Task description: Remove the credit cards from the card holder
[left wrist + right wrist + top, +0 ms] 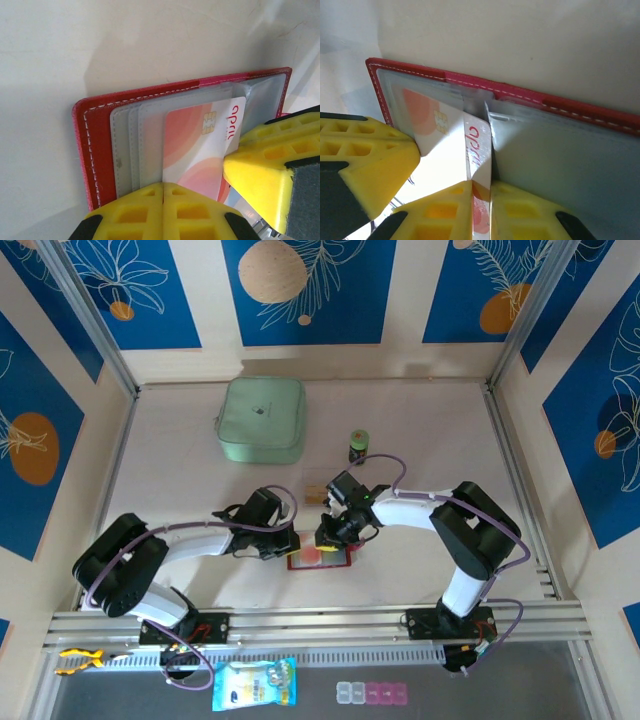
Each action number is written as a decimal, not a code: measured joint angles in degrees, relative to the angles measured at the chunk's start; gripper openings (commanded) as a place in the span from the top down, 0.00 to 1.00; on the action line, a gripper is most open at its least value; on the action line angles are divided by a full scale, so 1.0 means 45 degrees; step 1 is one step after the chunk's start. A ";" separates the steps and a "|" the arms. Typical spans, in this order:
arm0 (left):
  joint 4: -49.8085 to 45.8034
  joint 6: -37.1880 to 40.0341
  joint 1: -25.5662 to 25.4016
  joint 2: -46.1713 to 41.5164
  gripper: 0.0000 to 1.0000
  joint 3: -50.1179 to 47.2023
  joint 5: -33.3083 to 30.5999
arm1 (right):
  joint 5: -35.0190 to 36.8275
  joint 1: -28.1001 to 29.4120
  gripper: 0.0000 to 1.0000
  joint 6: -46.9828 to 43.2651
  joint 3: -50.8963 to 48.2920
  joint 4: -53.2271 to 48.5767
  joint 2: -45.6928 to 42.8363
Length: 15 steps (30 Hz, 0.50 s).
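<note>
Now mid-extraction: red card holder (320,560) lies open, lower centre of top view. Your left gripper (163,192) closed, empty, apparently pinning it. Right gripper (481,186) closes on chip credit card (200,145), partly out of clear pocket (150,130). Next: pull card straight out.

left gripper (162,194): closed, arm reaching inward | right gripper (481,190): closing on credit card (452,150), elbow bent
</note>
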 measured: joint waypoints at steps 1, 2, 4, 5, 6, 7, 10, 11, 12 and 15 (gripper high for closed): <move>-0.0005 0.0000 0.0005 0.0000 1.00 0.0000 0.0000 | -0.0010 -0.0015 0.88 0.0029 0.0000 0.0000 0.0000; -0.0005 0.0000 0.0000 0.0000 1.00 0.0005 0.0000 | -0.0019 -0.0029 0.88 0.0044 0.0000 0.0000 -0.0005; -0.0005 0.0000 0.0000 0.0000 1.00 0.0005 0.0000 | -0.0044 -0.0053 0.89 0.0049 -0.0073 0.0053 -0.0063; -0.0010 -0.0005 0.0000 0.0000 1.00 0.0005 0.0000 | -0.0049 -0.0068 0.89 0.0053 -0.0131 0.0097 -0.0117; -0.0010 0.0000 0.0000 0.0000 1.00 0.0005 0.0000 | -0.0053 -0.0078 0.89 0.0053 -0.0170 0.0131 -0.0175; -0.0005 -0.0005 0.0000 0.0000 1.00 0.0005 0.0000 | -0.0073 -0.0092 0.89 0.0053 -0.0219 0.0165 -0.0248; -0.0005 -0.0005 -0.0005 0.0000 1.00 0.0000 0.0000 | -0.0092 -0.0185 0.89 0.0049 -0.0359 0.0238 -0.0486; -0.0005 -0.0005 -0.0015 0.0000 1.00 0.0005 0.0000 | -0.0092 -0.0219 0.89 0.0044 -0.0413 0.0243 -0.0563; -0.0005 -0.0005 -0.0019 0.0000 1.00 0.0000 0.0000 | -0.0092 -0.0253 0.89 0.0044 -0.0471 0.0243 -0.0631; 0.0000 -0.0005 -0.0019 0.0000 1.00 0.0000 0.0000 | -0.0083 -0.0413 0.89 -0.0024 -0.0651 0.0175 -0.0826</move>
